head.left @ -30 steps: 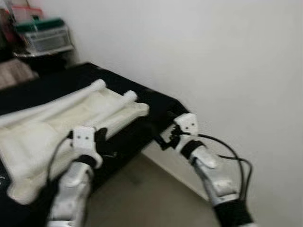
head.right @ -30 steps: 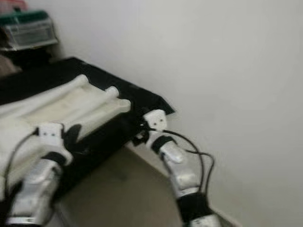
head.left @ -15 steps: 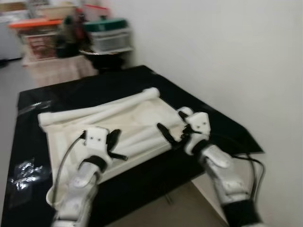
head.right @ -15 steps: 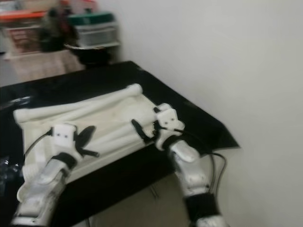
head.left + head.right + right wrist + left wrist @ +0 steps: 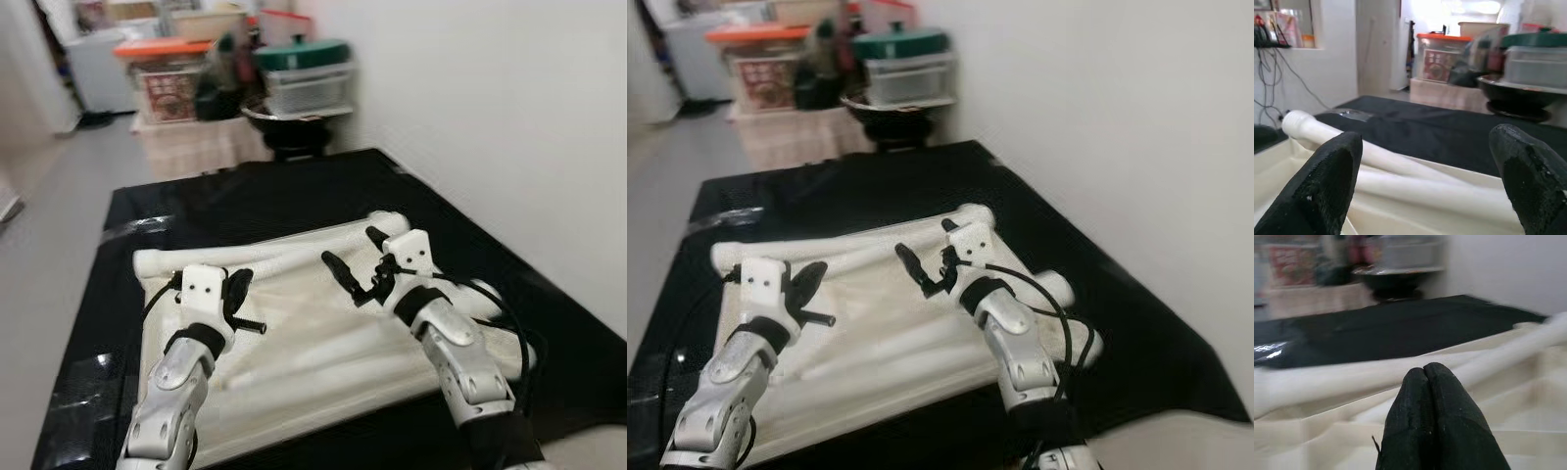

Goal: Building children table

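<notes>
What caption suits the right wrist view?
Open right end effector hovering over long white cylindrical table legs on a black mat.

Tabletop (image 5: 323, 323) matt white plastic, legs (image 5: 265, 245) smooth; mat (image 5: 284, 191) glossy black.

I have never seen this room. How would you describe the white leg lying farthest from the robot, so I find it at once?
Start from the black mat on the table by the white wall. On it lies the white children's table top, underside up. The farthest leg is the long white round bar along its far edge, beyond the open right gripper; the other legs lie nearer the robot.
</notes>
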Controlling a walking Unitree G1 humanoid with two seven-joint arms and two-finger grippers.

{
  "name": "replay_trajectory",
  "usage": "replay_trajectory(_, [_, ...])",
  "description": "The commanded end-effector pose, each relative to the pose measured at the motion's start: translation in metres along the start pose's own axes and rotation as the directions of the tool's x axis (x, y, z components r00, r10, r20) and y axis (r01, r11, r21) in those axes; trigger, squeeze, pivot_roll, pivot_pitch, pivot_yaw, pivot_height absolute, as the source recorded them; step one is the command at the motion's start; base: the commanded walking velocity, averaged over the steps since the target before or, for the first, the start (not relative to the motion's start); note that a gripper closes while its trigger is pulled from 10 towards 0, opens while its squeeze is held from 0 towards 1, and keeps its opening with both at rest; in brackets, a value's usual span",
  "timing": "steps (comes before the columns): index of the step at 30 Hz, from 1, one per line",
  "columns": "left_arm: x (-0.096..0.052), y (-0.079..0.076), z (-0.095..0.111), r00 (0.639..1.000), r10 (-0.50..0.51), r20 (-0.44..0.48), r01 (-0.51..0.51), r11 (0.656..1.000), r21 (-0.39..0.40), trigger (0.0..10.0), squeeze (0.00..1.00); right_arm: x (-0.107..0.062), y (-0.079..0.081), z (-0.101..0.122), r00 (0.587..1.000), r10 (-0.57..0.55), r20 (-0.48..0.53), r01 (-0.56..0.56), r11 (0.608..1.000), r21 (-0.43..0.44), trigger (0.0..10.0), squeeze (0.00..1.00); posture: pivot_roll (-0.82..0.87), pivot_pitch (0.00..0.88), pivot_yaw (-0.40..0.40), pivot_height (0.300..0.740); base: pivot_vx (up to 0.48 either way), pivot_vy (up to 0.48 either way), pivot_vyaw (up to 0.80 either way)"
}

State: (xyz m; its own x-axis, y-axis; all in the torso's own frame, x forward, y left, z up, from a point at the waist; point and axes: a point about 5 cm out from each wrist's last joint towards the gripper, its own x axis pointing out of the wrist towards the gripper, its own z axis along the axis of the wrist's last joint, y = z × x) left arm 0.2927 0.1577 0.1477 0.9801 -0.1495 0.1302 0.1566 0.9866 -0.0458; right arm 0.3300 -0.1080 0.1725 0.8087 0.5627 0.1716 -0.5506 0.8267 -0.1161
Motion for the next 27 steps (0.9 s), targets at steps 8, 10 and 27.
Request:
replay_trajectory(8, [-0.001, -0.001, -0.003, 1.0, 0.0, -0.015, 0.0, 1.0, -0.004, 10.0, 0.0, -0.005, -0.002, -0.001, 1.0, 0.02, -0.008, -0.02, 1.0, -0.014, 10.0, 0.0, -0.05, 0.0, 0.01, 0.74, 0.0, -0.346, 0.0])
replay_trajectory(10, [-0.001, -0.002, -0.003, 1.0, -0.002, -0.018, 0.002, 1.0, -0.006, 10.0, 0.0, -0.007, 0.001, 0.001, 0.998, 0.065, -0.007, -0.065, 0.997, -0.044, 10.0, 0.0, -0.05, 0.0, 0.011, 0.74, 0.0, -0.461, 0.4])
replay_trajectory(27, [-0.005, -0.019, -0.017, 0.991, -0.101, -0.088, 0.097, 0.994, -0.048, 10.0, 0.0, -0.016, 0.004, 0.002, 0.966, 0.237, -0.103, -0.251, 0.955, -0.155, 10.0, 0.0, -0.05, 0.0, 0.016, 0.74, 0.0, -0.161, 0.8])
